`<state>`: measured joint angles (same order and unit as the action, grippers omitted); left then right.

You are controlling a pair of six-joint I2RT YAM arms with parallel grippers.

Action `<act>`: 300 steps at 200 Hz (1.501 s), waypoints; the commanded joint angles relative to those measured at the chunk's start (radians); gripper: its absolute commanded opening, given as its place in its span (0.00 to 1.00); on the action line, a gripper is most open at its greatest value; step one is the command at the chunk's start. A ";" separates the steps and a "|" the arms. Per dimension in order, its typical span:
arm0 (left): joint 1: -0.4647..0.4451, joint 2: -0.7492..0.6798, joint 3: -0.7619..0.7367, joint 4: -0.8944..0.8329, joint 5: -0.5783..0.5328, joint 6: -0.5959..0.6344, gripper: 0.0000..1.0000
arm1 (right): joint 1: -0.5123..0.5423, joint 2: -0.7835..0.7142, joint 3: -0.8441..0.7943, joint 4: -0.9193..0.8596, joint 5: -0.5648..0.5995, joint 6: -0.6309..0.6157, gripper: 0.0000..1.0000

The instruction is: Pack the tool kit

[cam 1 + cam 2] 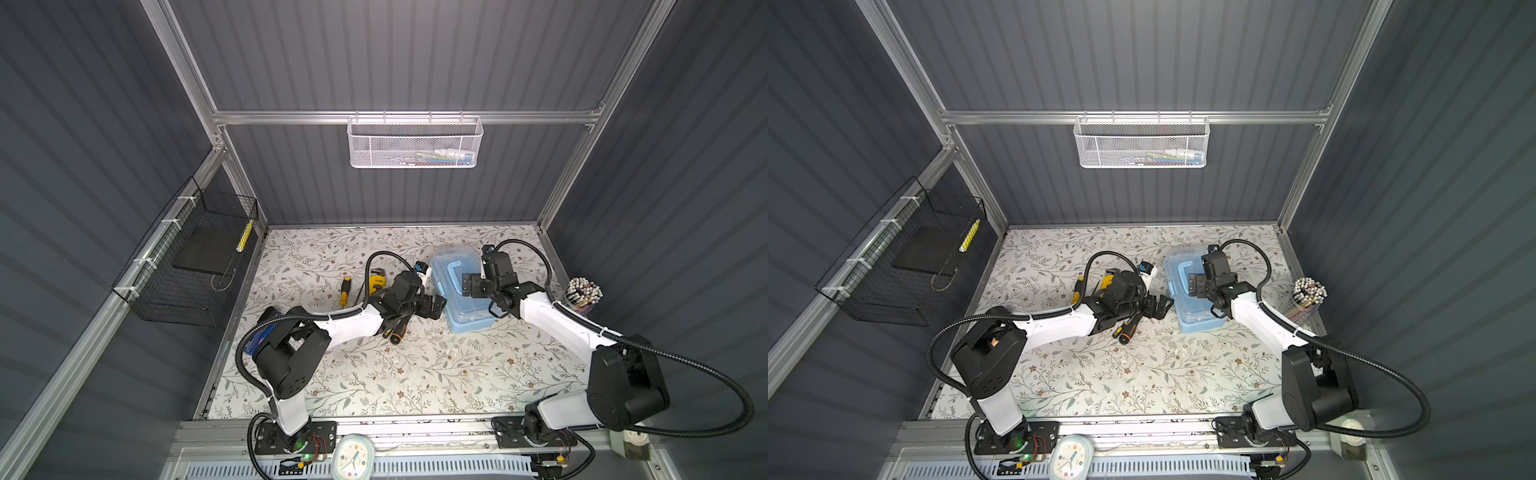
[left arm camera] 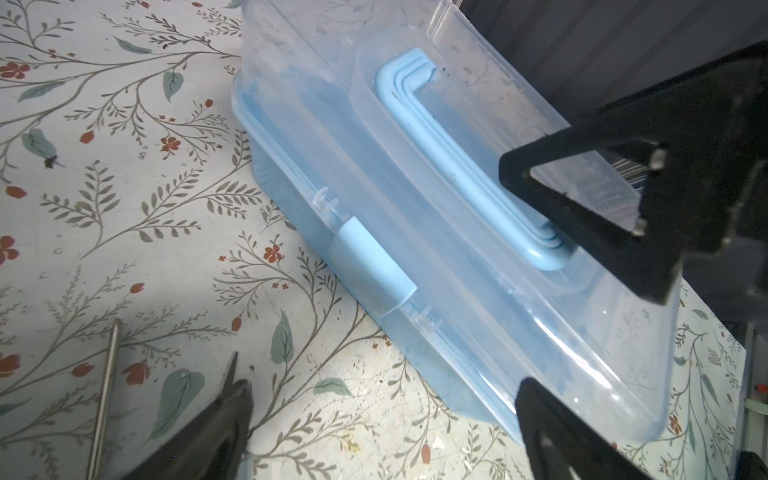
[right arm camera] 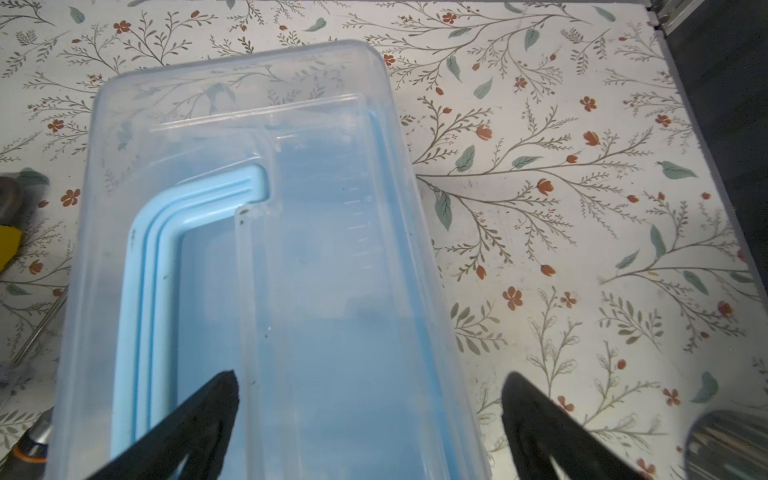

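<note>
Left pincer [image 1: 434,306] is spread wide and empty, low beside the latch [image 2: 370,266] side of the tool case [image 1: 465,318]. In the left wrist view one of its fingers [image 2: 552,432] overlaps the case's corner. Right pincer [image 1: 471,286] is also released and holds nothing. It hangs over the case's clear lid [image 3: 332,249], with one finger [image 3: 208,411] above the lid beside the light-blue handle [image 3: 158,257] and the other finger out past the case's long edge. Whether it touches the lid cannot be told.

The case lies closed on the floral worktop [image 1: 415,374]. Outside it, on its latch side, lie a yellow pipe wrench [image 1: 377,282] and a yellow-and-black screwdriver [image 1: 344,289]. An orange-and-black screwdriver [image 1: 399,332] lies partly under the left arm's wrist, and a thin metal rod [image 2: 104,395] lies near the left pincer.
</note>
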<state>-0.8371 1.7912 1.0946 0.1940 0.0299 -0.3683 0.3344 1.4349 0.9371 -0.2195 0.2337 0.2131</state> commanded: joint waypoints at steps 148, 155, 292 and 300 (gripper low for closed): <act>0.037 0.065 0.051 0.090 0.309 -0.009 1.00 | -0.007 -0.107 -0.171 -0.118 -0.084 0.136 0.82; 0.053 0.065 0.034 0.128 0.352 -0.040 1.00 | -0.014 -0.100 -0.168 -0.111 -0.101 0.137 0.83; 0.089 0.136 0.029 0.328 0.458 -0.373 0.74 | -0.097 -0.035 -0.107 -0.092 -0.265 0.037 0.92; 0.088 0.142 0.028 0.326 0.447 -0.386 0.73 | -0.099 -0.035 -0.111 -0.092 -0.272 0.039 0.92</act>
<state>-0.7410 1.8938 1.1191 0.4500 0.4496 -0.6559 0.2413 1.3670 0.8482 -0.2157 0.0116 0.2962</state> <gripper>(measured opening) 0.747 0.928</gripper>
